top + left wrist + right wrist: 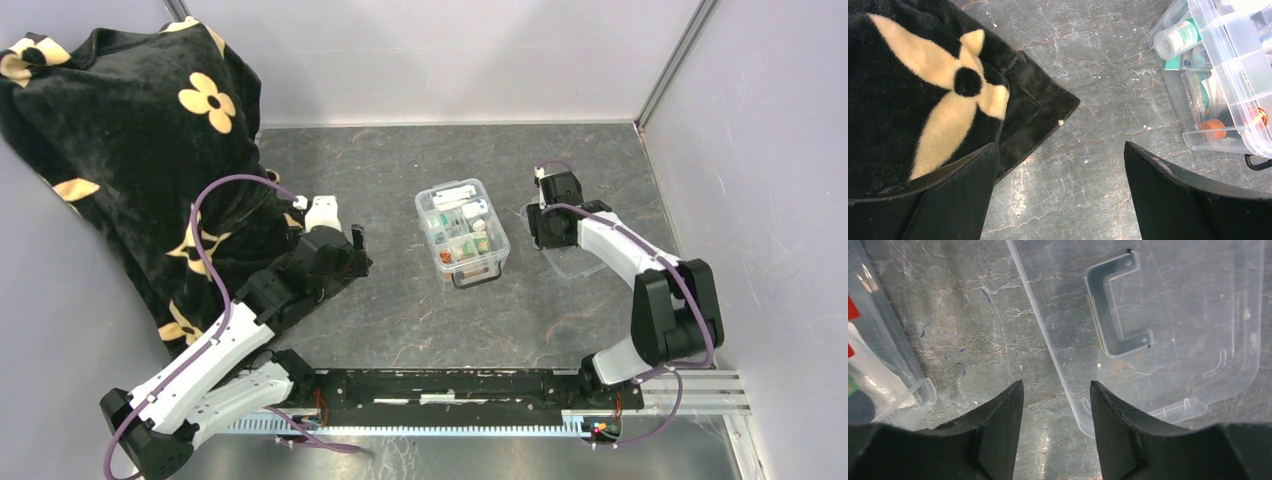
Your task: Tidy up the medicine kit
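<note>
The medicine kit [462, 232] is sitting lidless mid-table, between your two arms, with small supplies showing inside. From above, your left hand [355, 248] is hovering just beside the black flowered blanket [120, 150], while your right hand [546, 222] is hanging over the flat clear lid [578, 262], which is lying just right of the kit. In the left wrist view, that hand's fingers [963, 195] are spreading wide and holding nothing. The blanket's corner is lying close under one of them, so a careless reach is risking a snag that drags fabric toward the kit. In the right wrist view, the fingers [998, 425] are standing only partly apart and gripping nothing, with the lid's near edge running below the gap. I am judging that thin, slick rim likely to skid or flex out of a shallow pinch. A sliding lid could also be knocking the light kit askew.
</note>
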